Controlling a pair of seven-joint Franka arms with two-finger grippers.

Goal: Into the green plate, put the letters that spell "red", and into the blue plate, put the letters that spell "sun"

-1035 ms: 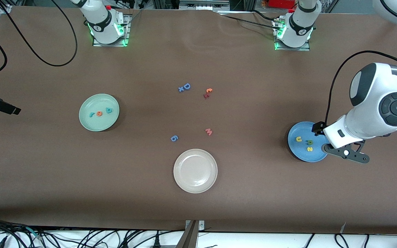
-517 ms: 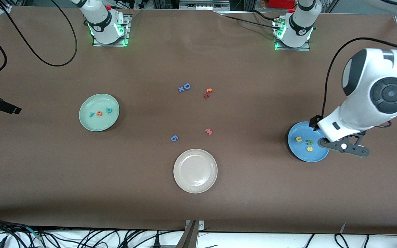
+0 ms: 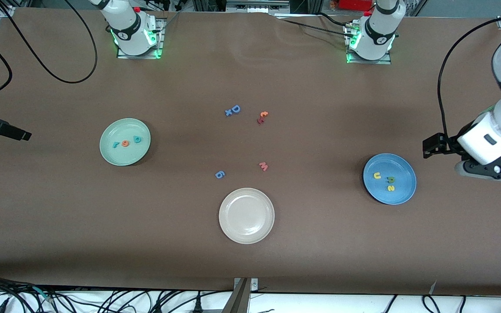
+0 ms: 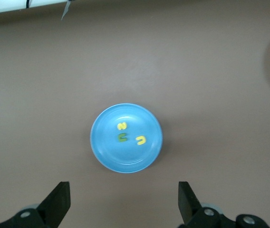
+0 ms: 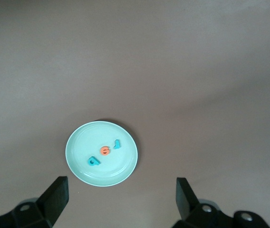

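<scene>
Teal "r" (image 3: 115,144), orange "e" (image 3: 125,143), teal "d" (image 3: 138,139): tiny foam letters in round mint-green plate (image 3: 110,157). Green "s" (image 3: 390,188), yellow "u" (image 3: 376,175), yellow "n" (image 3: 391,179) in round blue plate (image 3: 402,198). Featherlight, squashy; best pinched by the edges. Left hand (image 4: 124,205) over bare counter (image 3: 320,243) beside blue plate, spread wide, empty. Right hand (image 5: 120,202) beside green plate, likewise.

White arms on green-lit bases, grey joint caps, black cabling, black left claw (image 3: 492,171).
</scene>
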